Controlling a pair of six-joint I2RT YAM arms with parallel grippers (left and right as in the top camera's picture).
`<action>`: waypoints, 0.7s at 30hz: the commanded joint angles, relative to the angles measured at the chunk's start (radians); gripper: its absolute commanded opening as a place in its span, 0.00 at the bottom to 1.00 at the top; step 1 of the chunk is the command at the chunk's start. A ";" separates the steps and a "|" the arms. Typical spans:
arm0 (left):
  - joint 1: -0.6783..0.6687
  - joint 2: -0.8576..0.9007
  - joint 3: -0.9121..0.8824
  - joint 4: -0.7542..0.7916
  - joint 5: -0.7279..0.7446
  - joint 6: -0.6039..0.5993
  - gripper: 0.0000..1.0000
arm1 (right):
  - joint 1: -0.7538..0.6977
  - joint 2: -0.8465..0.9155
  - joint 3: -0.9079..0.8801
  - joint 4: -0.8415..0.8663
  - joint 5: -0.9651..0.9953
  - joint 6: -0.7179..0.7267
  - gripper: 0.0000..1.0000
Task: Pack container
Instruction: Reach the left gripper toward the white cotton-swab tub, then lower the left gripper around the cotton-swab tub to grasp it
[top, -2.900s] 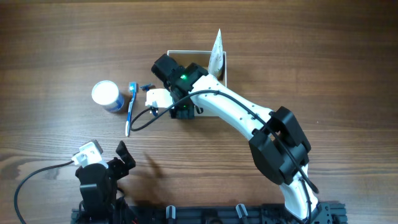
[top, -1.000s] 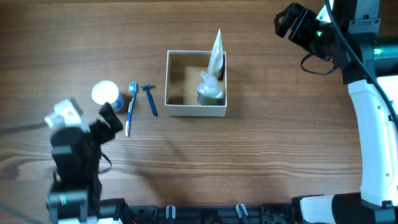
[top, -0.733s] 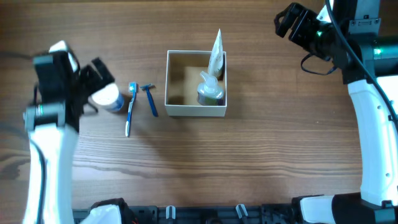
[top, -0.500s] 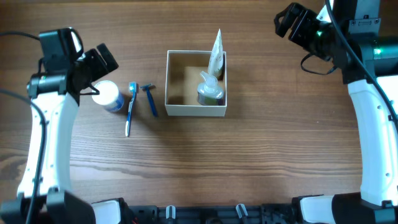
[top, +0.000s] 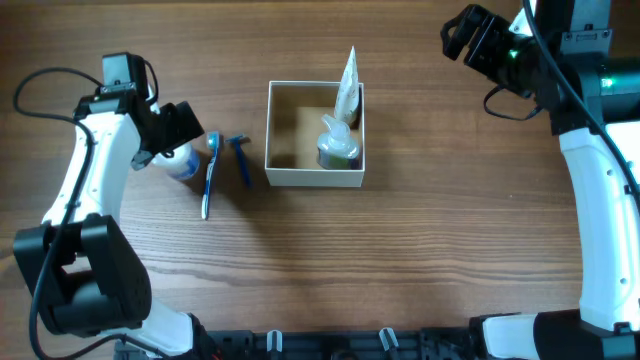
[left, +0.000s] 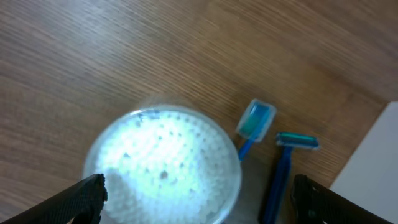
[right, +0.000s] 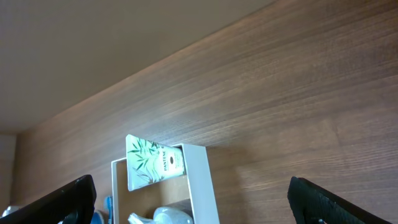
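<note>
The container, a square white-walled box with a tan inside, sits mid-table. In it stand a white leaf-printed tube and a clear pump bottle. Left of it lie a blue razor, a blue toothbrush and a round white-lidded jar. My left gripper hangs open over the jar. In the left wrist view its fingers straddle the jar's lid, apart from it. My right gripper is open and empty at the far right, well away from the container.
The left wrist view also shows the toothbrush head, the razor and a white corner of the container to the right. Bare wooden table surrounds everything. The right arm's white links run down the right side.
The left arm swung up from the table's front left edge, over the jar. The right arm, earlier reaching into the container, has held still at the far right for the last second.
</note>
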 joint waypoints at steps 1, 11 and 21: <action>0.005 0.049 0.003 -0.020 -0.051 0.005 0.94 | 0.001 0.000 0.003 0.001 -0.005 0.010 1.00; 0.005 0.050 0.015 -0.016 -0.077 0.006 0.91 | 0.001 0.000 0.003 0.001 -0.005 0.010 1.00; -0.004 0.049 0.203 -0.171 -0.076 0.022 0.98 | 0.001 0.000 0.003 0.001 -0.005 0.010 1.00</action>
